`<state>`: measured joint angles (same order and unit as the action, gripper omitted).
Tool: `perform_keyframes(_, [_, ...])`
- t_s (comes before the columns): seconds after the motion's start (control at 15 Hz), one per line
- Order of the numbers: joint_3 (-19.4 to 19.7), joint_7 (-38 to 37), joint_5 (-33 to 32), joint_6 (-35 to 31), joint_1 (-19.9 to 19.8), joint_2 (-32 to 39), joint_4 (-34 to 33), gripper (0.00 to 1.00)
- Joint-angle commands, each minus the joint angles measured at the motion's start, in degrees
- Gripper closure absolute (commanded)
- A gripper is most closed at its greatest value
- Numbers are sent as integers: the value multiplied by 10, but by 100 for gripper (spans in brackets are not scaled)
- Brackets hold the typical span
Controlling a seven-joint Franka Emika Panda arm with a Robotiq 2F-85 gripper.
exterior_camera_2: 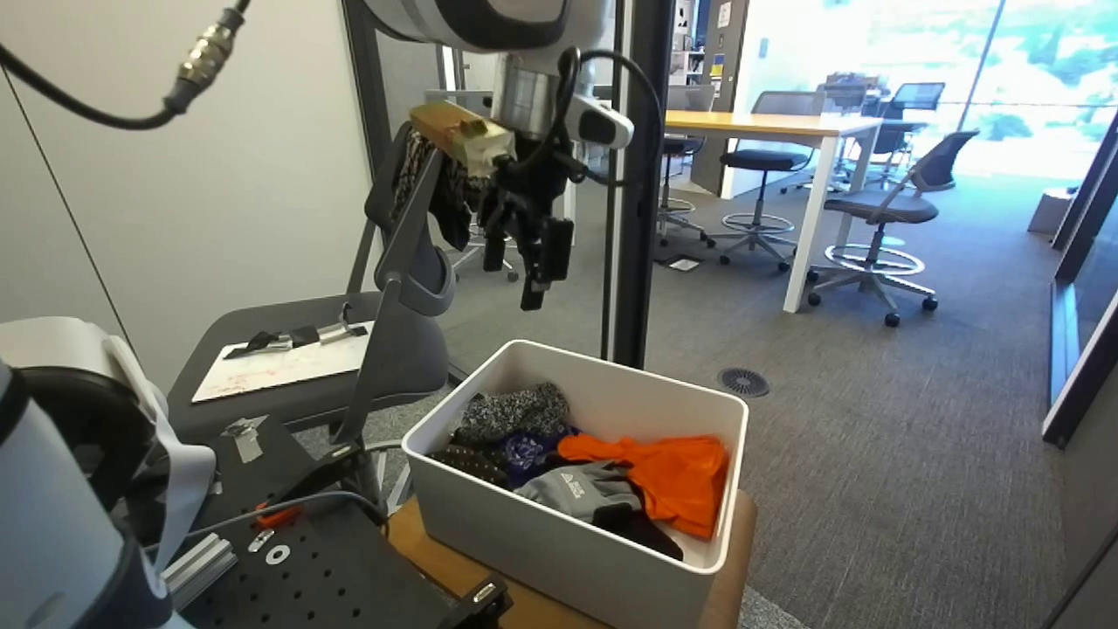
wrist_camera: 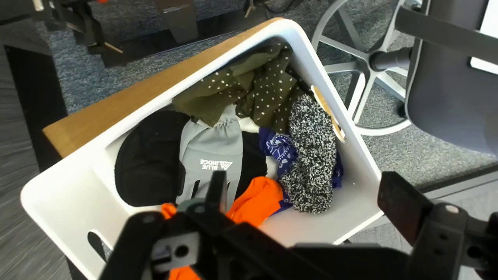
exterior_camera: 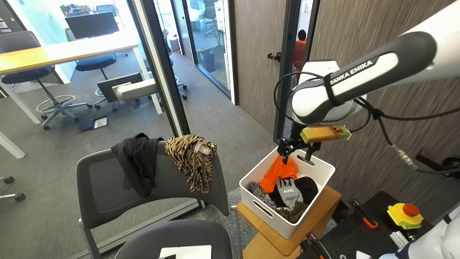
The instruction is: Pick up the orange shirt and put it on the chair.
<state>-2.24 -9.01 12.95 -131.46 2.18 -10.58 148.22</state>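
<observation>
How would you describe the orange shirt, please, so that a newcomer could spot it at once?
Beside the clothes-draped chair stands a white bin. In it, next to a grey glove lettered BLUE RIDGE, lies the shirt. Nothing else in the bin is bright orange.

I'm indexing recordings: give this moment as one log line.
orange shirt: in white bin | claw: open, empty, above bin | chair back: dark garment, tiger-print garment draped over | placement: pending

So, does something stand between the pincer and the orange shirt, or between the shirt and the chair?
Nothing visible stands between the pincer and the orange shirt. Between shirt and chair rises the white bin's chair-side wall, so the shirt probably needs lifting over it.
</observation>
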Motion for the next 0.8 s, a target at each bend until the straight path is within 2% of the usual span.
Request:
perform_keyframes(0.0, [16,-5,87,-41,-1,101,-60,0])
perform_keyframes(0.27, [19,-2,126,-87,-14,191,-111,0])
perform_keyframes(0.53, [32,-30,97,-123,-30,273,-157,0])
perform_keyframes(0.73, [35,-24,110,-139,-47,329,-197,0])
